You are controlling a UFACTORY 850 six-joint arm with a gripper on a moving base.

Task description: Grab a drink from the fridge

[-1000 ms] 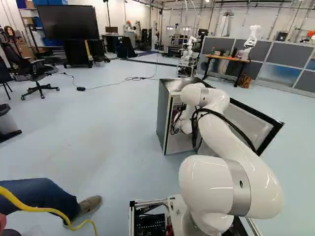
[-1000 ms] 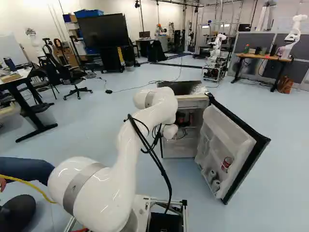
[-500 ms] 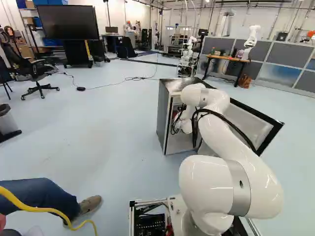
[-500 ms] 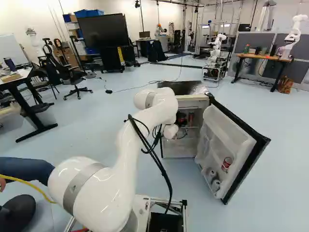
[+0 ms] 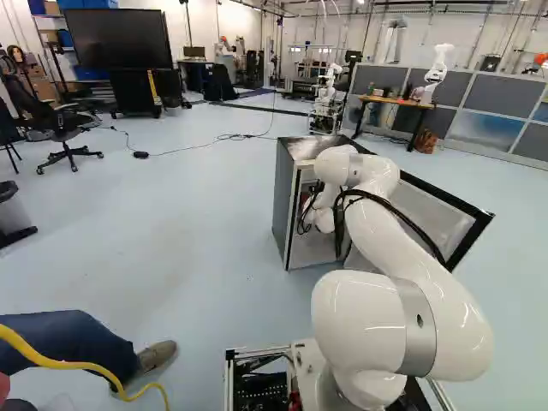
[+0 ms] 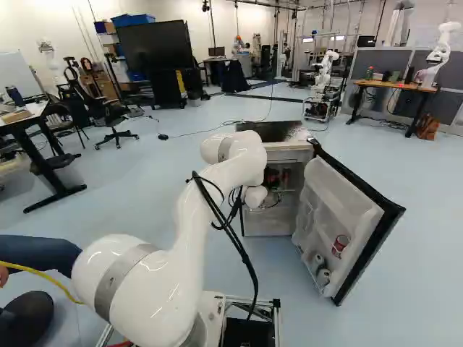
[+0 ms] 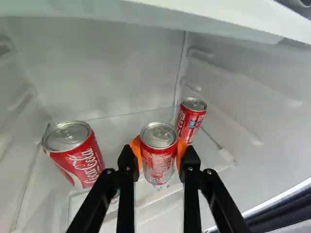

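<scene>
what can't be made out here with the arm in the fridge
- The hand, left base view: hidden behind the arm and the fridge wall.
- Inner faces of the orange pads, wrist view: covered by the can between them.
- Print on the red can in the door, right base view: too small.

Glossy white rounded arm (image 5: 377, 223), grey joint band (image 5: 416, 322), looping black cables (image 6: 233, 237).
</scene>
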